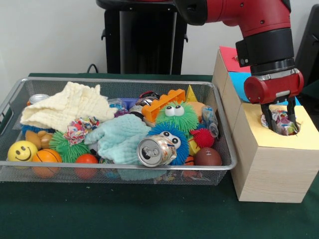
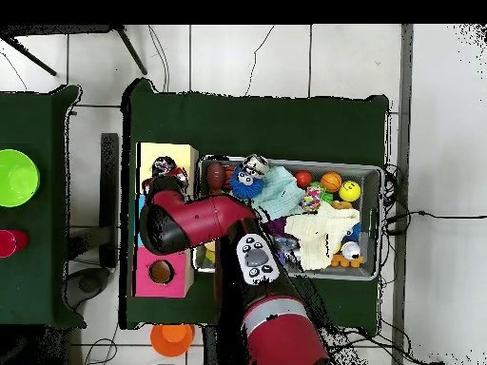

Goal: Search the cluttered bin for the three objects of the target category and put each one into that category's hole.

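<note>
My gripper [image 1: 280,119] stands over the yellow-ringed hole [image 1: 301,130] of the pale wooden box [image 1: 271,169], right of the bin. It is open around a printed cloth bundle [image 1: 283,123], which sits low in the hole's mouth. In the overhead view the gripper [image 2: 168,175] and bundle show at the yellow card [image 2: 162,155]. A second printed bundle [image 1: 77,130] lies in the wire mesh bin [image 1: 119,80], left of centre beside the mint cloth; it also shows in the overhead view [image 2: 310,201]. No third bundle shows.
The bin holds a cream cloth [image 1: 67,104], a mint cloth [image 1: 119,139], a drink can [image 1: 155,150], fuzzy toys with eyes [image 1: 174,114] and small balls [image 1: 46,157]. Behind the yellow hole are the blue-ringed [image 1: 238,82] and red-ringed [image 2: 162,272] holes. The arm [image 2: 204,220] crosses over the bin's edge.
</note>
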Controlling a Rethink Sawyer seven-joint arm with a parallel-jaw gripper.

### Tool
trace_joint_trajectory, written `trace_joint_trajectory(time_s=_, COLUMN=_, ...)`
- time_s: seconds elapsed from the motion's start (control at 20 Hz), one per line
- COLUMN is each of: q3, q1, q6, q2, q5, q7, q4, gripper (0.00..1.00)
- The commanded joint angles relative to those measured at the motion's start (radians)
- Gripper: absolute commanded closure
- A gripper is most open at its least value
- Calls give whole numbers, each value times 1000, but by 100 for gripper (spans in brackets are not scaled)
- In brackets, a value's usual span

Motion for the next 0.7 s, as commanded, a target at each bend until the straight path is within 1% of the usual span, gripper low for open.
trace_joint_trajectory(time_s=0.05, q3=57, q1=5, q6=149, q2=52, q5=-79, q7=6, q4=-2, gripper=0)
trace_joint_trajectory(time_s=0.45, q3=51, q1=12, q6=160, q2=51, q5=-78, q7=0, q4=-7, gripper=0)
trace_joint_trajectory(time_s=0.5, q3=49, q1=13, q6=162, q2=51, q5=-79, q7=-1, q4=-8, gripper=100)
trace_joint_trajectory(time_s=0.7, q3=44, q1=11, q6=163, q2=42, q5=-84, q7=6, q4=-8, gripper=100)
